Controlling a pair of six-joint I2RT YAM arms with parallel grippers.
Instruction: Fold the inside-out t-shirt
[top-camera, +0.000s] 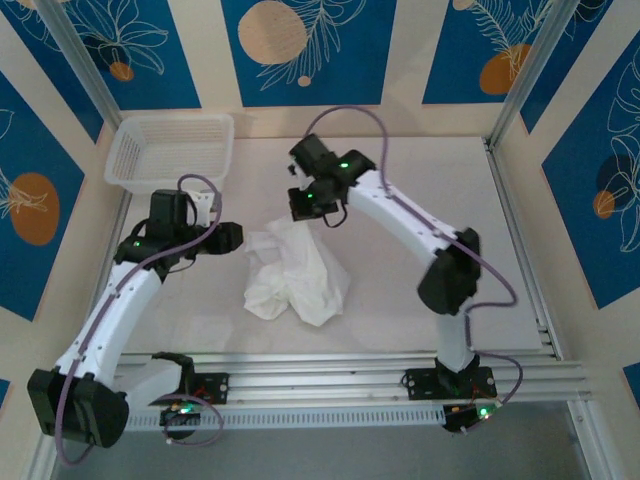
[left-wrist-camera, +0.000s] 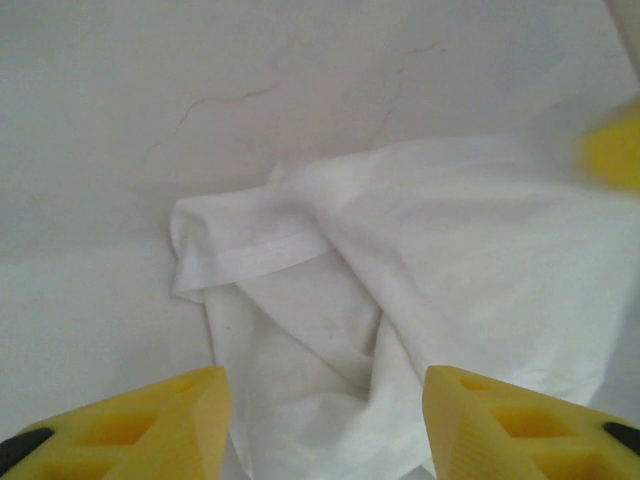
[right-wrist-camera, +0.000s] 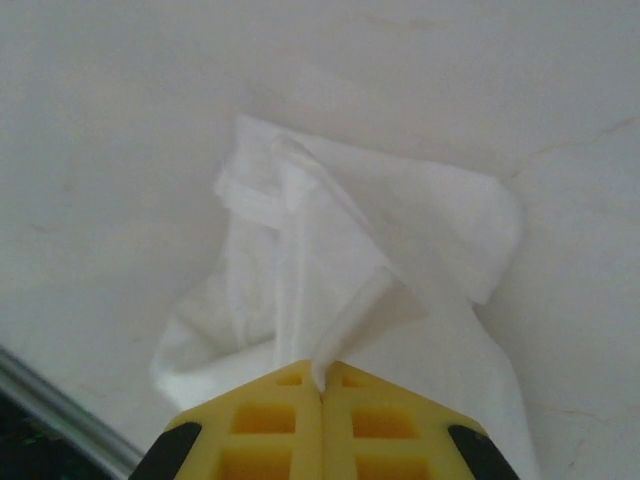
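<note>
T-shirt (top-camera: 297, 278): crumpled heap on bench (top-camera: 385, 312). Right gripper (right-wrist-camera: 322, 382) pinches its far edge; left gripper (left-wrist-camera: 325, 415) spread, just beside its left edge.

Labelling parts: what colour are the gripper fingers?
Yellow fingers, clearest in the right wrist view.

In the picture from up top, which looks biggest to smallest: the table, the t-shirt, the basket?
1. the table, clearly largest
2. tie: the white mesh basket and the t-shirt look about the same size, too close to rank.
</note>
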